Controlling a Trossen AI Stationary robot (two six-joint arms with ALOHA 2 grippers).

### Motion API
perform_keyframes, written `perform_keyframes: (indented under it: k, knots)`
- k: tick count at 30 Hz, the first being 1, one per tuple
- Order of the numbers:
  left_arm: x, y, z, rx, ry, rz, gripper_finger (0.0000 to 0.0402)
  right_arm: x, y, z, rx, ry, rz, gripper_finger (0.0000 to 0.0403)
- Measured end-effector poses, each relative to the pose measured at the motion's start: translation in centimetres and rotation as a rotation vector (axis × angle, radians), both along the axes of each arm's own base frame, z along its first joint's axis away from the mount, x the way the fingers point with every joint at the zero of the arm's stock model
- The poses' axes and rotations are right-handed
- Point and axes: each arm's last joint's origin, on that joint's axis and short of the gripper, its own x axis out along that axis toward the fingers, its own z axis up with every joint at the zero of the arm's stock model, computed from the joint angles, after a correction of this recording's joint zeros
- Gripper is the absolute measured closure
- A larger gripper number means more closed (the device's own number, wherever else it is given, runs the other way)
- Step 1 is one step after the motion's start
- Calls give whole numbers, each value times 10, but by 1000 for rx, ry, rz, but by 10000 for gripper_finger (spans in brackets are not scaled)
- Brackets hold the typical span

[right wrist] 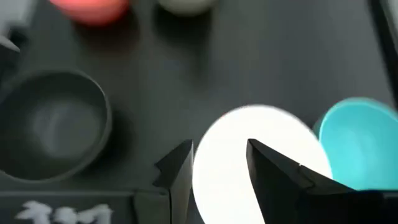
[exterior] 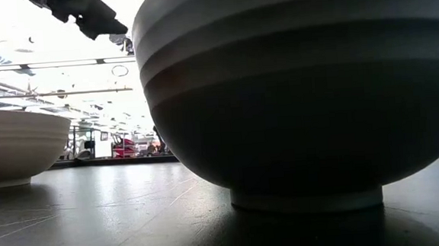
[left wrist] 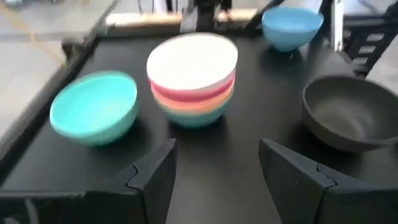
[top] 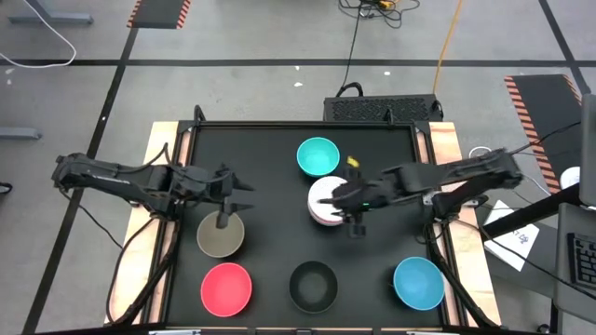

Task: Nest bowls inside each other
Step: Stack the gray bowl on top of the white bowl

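A stack of nested bowls with a white bowl on top [left wrist: 193,59] stands at the table's middle; pink-red and salmon-orange rims show under it. My right gripper [right wrist: 219,163] hangs open just above the white bowl [right wrist: 233,180], touching nothing. My left gripper [left wrist: 214,167] is open at the table's left, above the far rim of an olive-grey bowl [top: 221,236], pointing toward the stack. Single bowls rest on their feet: turquoise [top: 318,156] behind the stack, pink-red [top: 226,287], black [top: 312,285] and blue [top: 418,283] along the near edge.
The black mat has raised wooden rails at left [top: 158,186] and right [top: 447,186]. In the low view a bowl [exterior: 302,95] stands right in front of the camera and hides most of the table. Bare mat lies between the stack and the near row.
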Motion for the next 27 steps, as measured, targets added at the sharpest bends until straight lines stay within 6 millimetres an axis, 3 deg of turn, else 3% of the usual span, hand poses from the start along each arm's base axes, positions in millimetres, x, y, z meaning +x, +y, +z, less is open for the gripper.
perform_keyframes:
  k: [5,11,15,22,27]
  knots:
    - [-20,3,25,-65,18,44,172,-49,-2,1,17,-202,8,259]
    - [-50,10,23,-137,199,163,172,-88,-10,-39,80,-310,-50,259]
    - [-59,13,12,-254,323,261,172,-97,-11,-56,110,-330,-62,259]
    - [-52,16,-26,-360,654,426,172,-94,-7,-59,99,-379,9,259]
    - [-48,16,-38,-386,777,454,172,-94,-7,-59,93,-381,13,259]
